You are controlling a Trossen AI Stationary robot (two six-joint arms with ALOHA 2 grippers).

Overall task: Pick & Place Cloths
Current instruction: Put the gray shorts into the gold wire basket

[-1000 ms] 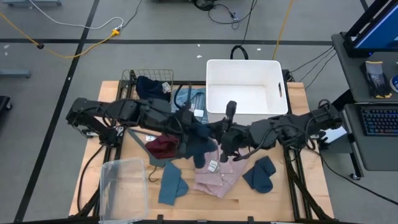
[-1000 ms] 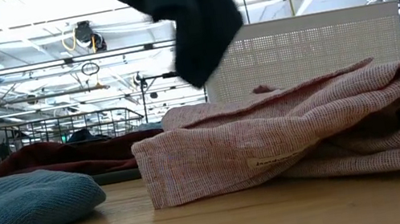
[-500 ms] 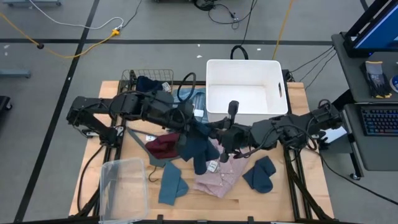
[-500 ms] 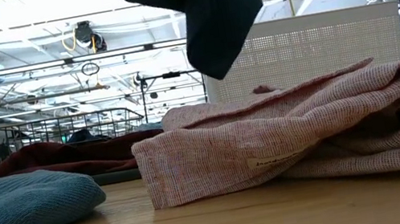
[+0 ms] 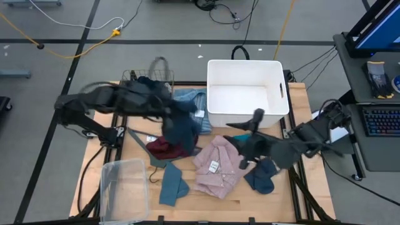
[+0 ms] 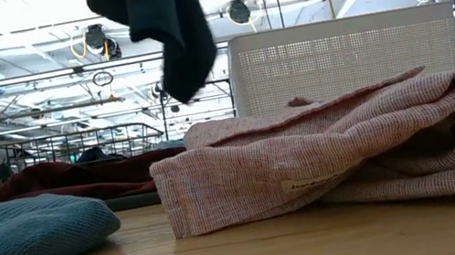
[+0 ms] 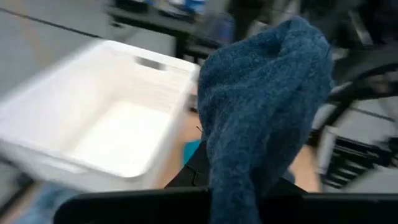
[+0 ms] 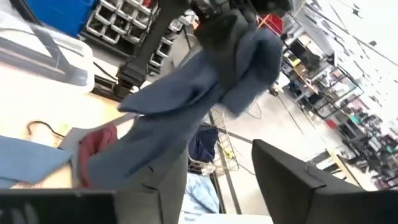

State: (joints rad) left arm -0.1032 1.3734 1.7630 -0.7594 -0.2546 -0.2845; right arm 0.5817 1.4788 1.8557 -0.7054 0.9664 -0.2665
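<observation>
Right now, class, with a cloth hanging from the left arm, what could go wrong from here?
1. The navy cloth dangles from the shut left pincer by one end; it may slip.
2. Its tail hangs over the maroon cloth and could snag it.
3. The bin lies on the far side; a short swing could miss it.

Grey floor [image 5: 56,69] with trailing cables [image 5: 75,25], desk with keyboard [image 5: 379,120] – bright ceiling lights [image 6: 23,13]
</observation>
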